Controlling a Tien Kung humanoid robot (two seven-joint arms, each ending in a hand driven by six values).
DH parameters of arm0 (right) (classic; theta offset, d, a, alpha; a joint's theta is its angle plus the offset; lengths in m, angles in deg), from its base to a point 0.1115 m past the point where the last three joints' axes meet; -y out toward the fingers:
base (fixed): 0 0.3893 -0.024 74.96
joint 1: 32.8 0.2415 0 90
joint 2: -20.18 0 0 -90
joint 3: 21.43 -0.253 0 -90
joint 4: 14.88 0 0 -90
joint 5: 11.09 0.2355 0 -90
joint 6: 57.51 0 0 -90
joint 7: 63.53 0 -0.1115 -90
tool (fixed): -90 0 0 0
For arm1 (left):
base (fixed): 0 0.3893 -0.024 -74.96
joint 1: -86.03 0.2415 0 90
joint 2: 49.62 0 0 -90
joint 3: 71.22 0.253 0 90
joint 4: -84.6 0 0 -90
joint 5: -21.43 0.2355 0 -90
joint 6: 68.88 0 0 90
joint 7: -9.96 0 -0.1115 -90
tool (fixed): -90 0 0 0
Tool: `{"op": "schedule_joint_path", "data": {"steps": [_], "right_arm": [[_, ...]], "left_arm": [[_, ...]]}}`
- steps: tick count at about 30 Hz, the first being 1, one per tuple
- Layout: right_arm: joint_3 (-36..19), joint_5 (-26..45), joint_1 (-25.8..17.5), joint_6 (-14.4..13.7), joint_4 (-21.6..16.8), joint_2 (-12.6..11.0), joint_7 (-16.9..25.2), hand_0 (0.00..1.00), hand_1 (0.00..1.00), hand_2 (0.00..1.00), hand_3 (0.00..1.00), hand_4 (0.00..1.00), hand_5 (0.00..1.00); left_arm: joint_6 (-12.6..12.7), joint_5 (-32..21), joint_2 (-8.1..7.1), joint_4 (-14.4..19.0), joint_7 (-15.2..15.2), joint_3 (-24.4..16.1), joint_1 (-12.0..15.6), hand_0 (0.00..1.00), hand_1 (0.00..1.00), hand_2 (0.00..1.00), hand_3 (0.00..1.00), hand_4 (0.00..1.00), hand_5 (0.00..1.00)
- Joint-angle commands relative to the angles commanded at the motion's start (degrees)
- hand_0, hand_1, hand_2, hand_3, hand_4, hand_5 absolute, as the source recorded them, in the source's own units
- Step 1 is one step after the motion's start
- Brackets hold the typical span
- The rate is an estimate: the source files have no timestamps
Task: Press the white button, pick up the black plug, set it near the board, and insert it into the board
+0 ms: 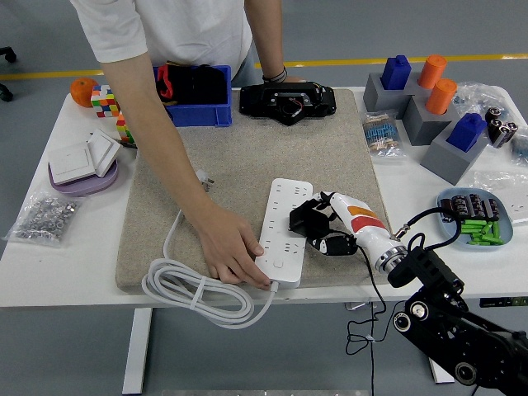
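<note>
1. White table on a grey floor with a yellow line behind it — a beige felt mat covers its middle.
2. On the mat lies a white power strip, long side running away from the camera, its white cord coiled off the mat's near left corner.
3. A person in a white shirt stands at the far side; one hand presses flat on the near left end of the power strip, beside its white button, while the other hand rests at a black device at the mat's far edge.
4. The robot's right hand comes in from the lower right and is clamped on the black plug, which sits against the right edge of the power strip over its sockets; whether the pins are in cannot be told.
5. No left robot arm shows.
6. Left of the mat: an orange ball, colourful cubes, white switches on a purple plate and a bag of metal parts.
7. A blue bin holds black and red items.
8. Right of the mat — grey blocks with blue and orange pegs, and a blue dish of green and dark parts.
</note>
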Motion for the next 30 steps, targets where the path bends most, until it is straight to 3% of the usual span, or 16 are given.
{"op": "schedule_joint_path", "data": {"steps": [21, 22, 27, 28, 30], "right_arm": [[-0.9, 0.8, -0.5, 0.2, -1.4, -0.2, 0.7, 0.518, 0.697, 0.700, 0.665, 0.898, 0.035], [-0.9, 0.8, -0.5, 0.2, -1.4, -0.2, 0.8, 0.541, 0.759, 0.740, 0.715, 0.927, 0.048], [-0.8, 1.1, -0.6, 0.5, -1.5, -0.2, 1.1, 0.541, 0.759, 0.740, 0.715, 0.927, 0.048], [-0.8, 1.3, -0.6, 0.6, -1.5, -0.2, 1.1, 0.595, 0.808, 0.787, 0.779, 0.996, 0.110], [-0.7, 1.6, -0.6, 0.8, -1.5, -0.2, 1.3, 0.595, 0.808, 0.787, 0.779, 0.996, 0.110]], "left_arm": [[0.0, 0.3, 0.06, 0.0, 0.0, -0.5, 0.0, 0.707, 0.664, 0.587, 0.681, 0.638, 0.293], [0.0, 0.4, 0.07, 0.0, 0.0, -0.6, 0.0, 0.707, 0.663, 0.587, 0.681, 0.638, 0.294], [0.0, 0.3, 0.11, 0.0, 0.0, -0.6, 0.1, 0.707, 0.663, 0.587, 0.681, 0.638, 0.294], [0.0, 0.3, 0.11, 0.0, 0.0, -0.6, 0.1, 0.707, 0.663, 0.587, 0.680, 0.638, 0.293], [0.0, 0.4, 0.12, 0.0, 0.0, -0.7, 0.1, 0.707, 0.663, 0.587, 0.680, 0.638, 0.293]]}}
